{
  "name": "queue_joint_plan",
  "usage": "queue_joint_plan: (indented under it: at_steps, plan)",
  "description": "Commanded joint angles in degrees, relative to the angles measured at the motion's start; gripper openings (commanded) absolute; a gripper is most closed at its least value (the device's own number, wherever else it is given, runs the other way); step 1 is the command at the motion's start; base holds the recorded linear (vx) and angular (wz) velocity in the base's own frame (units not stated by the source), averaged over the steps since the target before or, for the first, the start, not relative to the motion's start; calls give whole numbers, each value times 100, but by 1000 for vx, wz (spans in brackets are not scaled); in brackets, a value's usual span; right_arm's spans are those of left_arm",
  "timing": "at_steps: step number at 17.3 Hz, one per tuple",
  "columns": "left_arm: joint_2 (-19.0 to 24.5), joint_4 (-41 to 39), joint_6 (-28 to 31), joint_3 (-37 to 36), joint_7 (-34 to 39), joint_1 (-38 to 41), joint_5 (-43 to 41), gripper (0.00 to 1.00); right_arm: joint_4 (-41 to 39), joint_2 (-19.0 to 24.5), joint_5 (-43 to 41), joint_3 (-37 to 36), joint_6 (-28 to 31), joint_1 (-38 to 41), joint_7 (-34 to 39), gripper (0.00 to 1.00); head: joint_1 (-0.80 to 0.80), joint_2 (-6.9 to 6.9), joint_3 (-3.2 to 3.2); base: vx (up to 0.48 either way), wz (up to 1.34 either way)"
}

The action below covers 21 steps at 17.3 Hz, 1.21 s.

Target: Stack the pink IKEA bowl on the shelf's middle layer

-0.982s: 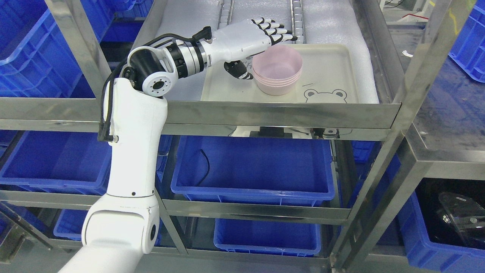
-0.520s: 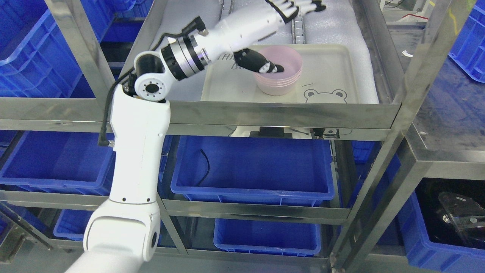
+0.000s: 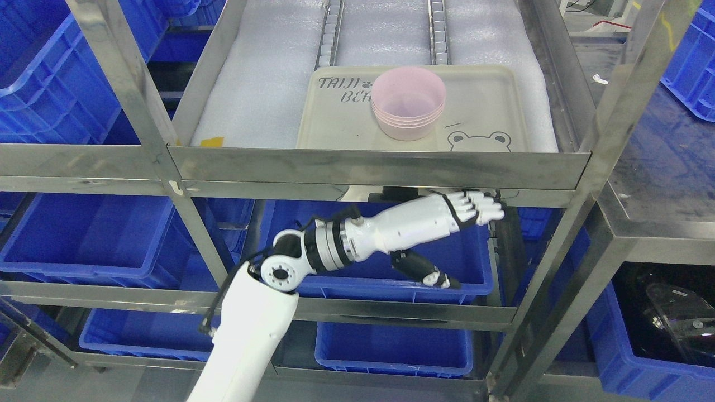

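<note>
A stack of pink bowls (image 3: 408, 109) stands upright on a beige tray (image 3: 491, 106) with a bear print, on the padded shelf layer. My left hand (image 3: 463, 234) hangs well below that layer, in front of the blue bin (image 3: 368, 245). Its fingers (image 3: 475, 206) are stretched out to the right and its thumb points down-right. The hand is open and holds nothing. No right arm shows in the view.
The steel shelf rail (image 3: 380, 167) runs between the hand and the tray. Metal uprights (image 3: 564, 245) frame the rack on the right and left. More blue bins (image 3: 84, 245) fill the lower layers and the sides. A black object (image 3: 676, 324) lies in the bin at lower right.
My left arm has pulled out of the tray layer and dropped down below the shelf rail. The pink bowls stay on the tray where they were.
</note>
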Motion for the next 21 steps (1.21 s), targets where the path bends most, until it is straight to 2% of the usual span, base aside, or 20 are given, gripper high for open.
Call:
queue_joint_plan:
  at_steps: [1,3,4,6,9,10,11,14,16,21]
  plan:
    - [96,-198,-6,-698,38,2183,200,99,-100,-100,0,0,-4,18,-2,100,0,0,0,0,0]
    - [96,284,-6,-355,204,2624,192,99,-100,-100,0,0,-4,26,-2,100,0,0,0,1,9]
    - [96,443,-6,-162,510,2687,192,98,-100,-100,0,0,-4,27,-2,100,0,0,0,2,18]
    - [96,611,-6,198,1475,2696,209,98,-100,-100,0,0,-4,18,-2,100,0,0,0,-2,33]
    - [96,550,-6,656,2512,2705,471,97,-100,-100,0,0,-4,18,-2,100,0,0,0,0,0]
    - [96,498,166,701,2969,2705,690,97,-100,-100,0,0,-4,18,-2,100,0,0,0,0,0]
    - [96,367,596,771,3713,2705,840,97,-100,-100,0,0,-4,18,-2,100,0,0,0,1,-17]
    - [96,251,1397,842,4764,2635,973,99,-100,-100,0,0,-4,18,-2,100,0,0,0,0,-6]
    - [96,251,1890,920,5064,2547,1324,100,-100,-100,0,0,-4,18,-2,100,0,0,0,0,0]
    - [96,225,2007,1281,5004,2520,1413,100,-100,-100,0,0,-4,18,-2,100,0,0,0,0,0]
